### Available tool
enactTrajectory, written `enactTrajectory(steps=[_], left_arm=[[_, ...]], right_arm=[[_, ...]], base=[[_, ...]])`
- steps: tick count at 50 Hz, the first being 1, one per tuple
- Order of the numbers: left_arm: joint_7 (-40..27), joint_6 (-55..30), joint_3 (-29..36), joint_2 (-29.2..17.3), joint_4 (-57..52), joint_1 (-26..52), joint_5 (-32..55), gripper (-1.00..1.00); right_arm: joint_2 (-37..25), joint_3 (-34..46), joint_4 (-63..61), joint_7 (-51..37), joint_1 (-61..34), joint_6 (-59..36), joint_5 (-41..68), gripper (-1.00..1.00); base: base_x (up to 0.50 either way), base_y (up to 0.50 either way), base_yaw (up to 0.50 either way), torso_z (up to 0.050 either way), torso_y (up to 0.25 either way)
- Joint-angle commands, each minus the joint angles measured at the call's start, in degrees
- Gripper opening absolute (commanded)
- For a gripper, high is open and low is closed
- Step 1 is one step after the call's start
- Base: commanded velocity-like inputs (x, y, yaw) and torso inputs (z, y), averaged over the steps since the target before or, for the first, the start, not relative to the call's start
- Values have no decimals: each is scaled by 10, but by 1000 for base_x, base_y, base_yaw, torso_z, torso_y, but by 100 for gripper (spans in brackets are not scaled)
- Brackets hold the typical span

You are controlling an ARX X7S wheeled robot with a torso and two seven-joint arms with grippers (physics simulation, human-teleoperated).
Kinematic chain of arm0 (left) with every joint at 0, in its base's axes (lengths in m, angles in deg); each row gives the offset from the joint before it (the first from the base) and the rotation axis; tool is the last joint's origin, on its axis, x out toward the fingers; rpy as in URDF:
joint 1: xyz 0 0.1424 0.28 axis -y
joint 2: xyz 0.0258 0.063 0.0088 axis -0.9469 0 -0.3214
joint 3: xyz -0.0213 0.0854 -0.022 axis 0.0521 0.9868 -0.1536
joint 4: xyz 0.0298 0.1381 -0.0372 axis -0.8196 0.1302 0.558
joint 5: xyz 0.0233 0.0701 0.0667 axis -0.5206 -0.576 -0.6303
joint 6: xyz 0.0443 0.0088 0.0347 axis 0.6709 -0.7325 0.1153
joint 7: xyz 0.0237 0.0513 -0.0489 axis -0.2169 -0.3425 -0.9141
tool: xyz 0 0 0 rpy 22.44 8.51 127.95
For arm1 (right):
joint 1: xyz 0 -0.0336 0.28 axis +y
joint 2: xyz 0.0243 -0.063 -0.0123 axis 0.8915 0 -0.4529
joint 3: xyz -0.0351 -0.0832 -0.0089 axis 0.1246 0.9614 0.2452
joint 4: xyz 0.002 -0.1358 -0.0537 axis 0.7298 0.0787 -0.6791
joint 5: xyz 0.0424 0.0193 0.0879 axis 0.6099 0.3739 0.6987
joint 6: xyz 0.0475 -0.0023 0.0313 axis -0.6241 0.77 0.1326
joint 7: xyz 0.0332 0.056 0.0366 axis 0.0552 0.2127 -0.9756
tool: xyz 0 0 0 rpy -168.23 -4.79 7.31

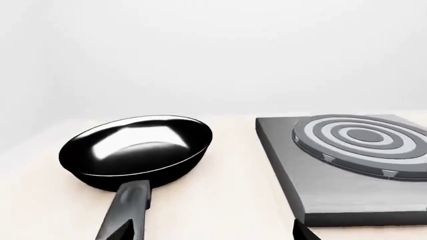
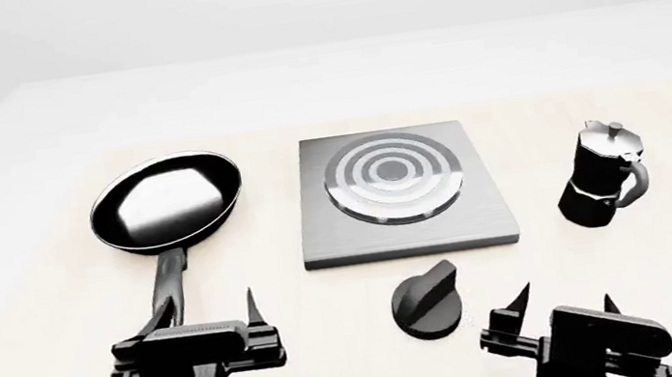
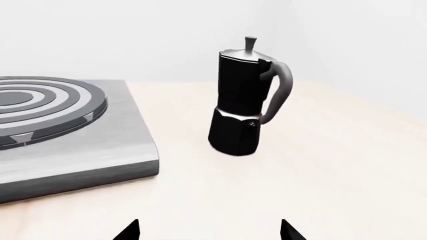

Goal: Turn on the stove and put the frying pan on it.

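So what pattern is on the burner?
Concentric grey and pale rings on the burner; head view shows it best.

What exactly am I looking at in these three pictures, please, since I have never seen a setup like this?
These are simulator renders of a two-armed robot. The head view looks down over a pale table; the left gripper and right gripper show at the bottom, both open and empty. The other two pictures come from cameras near each gripper. On the table lie a black frying pan, a grey stove with a ringed burner, its separate black knob, and a moka pot.
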Motion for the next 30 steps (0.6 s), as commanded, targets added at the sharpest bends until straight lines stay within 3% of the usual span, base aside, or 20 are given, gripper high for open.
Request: enactTrajectory(steps=[1,10,22,30], left_arm=[[3,-126,-13,-35,-73,68,40,100],[9,-236,-33,-60,-83,165,82,100],[42,-275,-20,-65,48,317,71,100],[48,-309,-11,-58,122,373,70,100]], right_arm=[[-2,5,15,2,-6,7,1,100],[-4,10,15,-1,-7,5,0,100],[-7,14,6,-5,-5,-4,1,100],[-8,13,-1,-10,-2,-4,3,100]], base=[[0,0,0,0,0],[0,0,0,0,0],[0,0,0,0,0],[0,0,0,0,0]])
